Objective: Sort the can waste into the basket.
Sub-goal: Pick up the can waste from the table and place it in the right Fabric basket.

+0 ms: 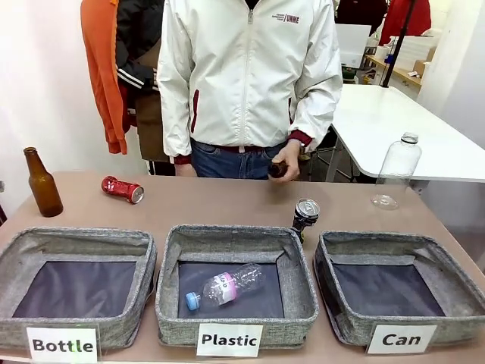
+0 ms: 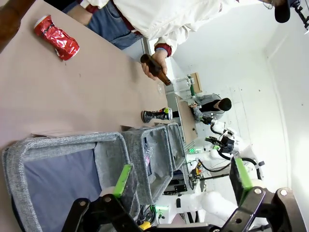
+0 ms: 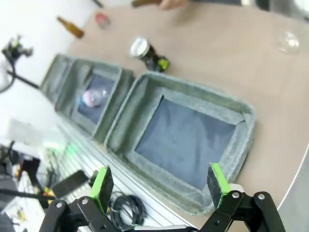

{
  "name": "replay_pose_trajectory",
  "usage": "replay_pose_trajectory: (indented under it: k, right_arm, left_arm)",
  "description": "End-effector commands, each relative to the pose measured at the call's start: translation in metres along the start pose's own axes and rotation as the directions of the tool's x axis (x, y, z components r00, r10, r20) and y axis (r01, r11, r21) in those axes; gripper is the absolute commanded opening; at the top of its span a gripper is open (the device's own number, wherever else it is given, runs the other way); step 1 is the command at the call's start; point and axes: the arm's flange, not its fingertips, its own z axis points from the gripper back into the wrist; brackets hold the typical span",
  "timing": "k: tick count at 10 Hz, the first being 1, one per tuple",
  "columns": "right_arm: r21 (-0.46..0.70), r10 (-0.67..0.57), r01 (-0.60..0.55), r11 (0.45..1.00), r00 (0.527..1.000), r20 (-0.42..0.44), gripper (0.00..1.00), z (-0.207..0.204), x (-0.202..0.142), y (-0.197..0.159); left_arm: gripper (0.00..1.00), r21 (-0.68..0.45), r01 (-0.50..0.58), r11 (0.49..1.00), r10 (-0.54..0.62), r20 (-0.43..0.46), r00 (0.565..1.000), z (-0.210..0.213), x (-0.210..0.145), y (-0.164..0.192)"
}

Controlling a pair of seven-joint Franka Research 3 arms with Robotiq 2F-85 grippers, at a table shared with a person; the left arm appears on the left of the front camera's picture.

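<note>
A dented red can [image 1: 122, 189] lies on its side at the table's back left. A black can with a silver top [image 1: 305, 214] stands just behind the gap between the middle and right bins. The grey basket labelled "Can" [image 1: 379, 240] sits at the front right with nothing in it. My right gripper [image 3: 159, 181] hangs open beside this basket [image 3: 193, 89], the black can [image 3: 147, 53] beyond it. My left gripper [image 2: 182, 176] is open beside the leftmost bin [image 2: 63, 144], far from the red can [image 2: 56, 37].
The bin labelled "Plastic" [image 1: 235, 232] holds a clear bottle [image 1: 225, 287]. The bin labelled "Bottle" [image 1: 76, 236] sits at the front left. A brown bottle [image 1: 42, 183] stands back left, a clear bottle [image 1: 395, 171] back right. The person's hand [image 1: 286, 161] holds another brown bottle.
</note>
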Motion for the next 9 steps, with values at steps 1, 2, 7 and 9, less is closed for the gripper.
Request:
replay_pose_trajectory:
  k: [1, 2, 7, 9]
  right_arm:
    - [-0.009, 0.040, -0.039, 0.999, 0.995, 0.089, 1.00, -0.031, -0.016, 0.020]
    - [-0.020, 0.066, -0.065, 0.998, 0.994, 0.090, 1.00, -0.032, -0.012, 0.021]
    - [-0.039, 0.424, -0.430, 0.902, 0.900, -0.104, 1.00, -0.087, 0.058, 0.032]
    - [0.050, 0.619, -0.619, 0.784, 0.770, -0.158, 1.00, -0.128, 0.095, 0.036]
  left_arm:
    - [1.00, 0.000, 0.011, 1.000, -0.011, -0.013, 1.000, 0.002, -0.001, -0.002]
    - [1.00, 0.000, 0.011, 1.000, -0.011, -0.013, 1.000, 0.002, -0.001, -0.002]
    - [1.00, 0.000, 0.011, 1.000, -0.011, -0.013, 1.000, 0.002, -0.001, -0.002]
    - [1.00, 0.000, 0.011, 1.000, -0.011, -0.013, 1.000, 0.002, -0.001, -0.002]
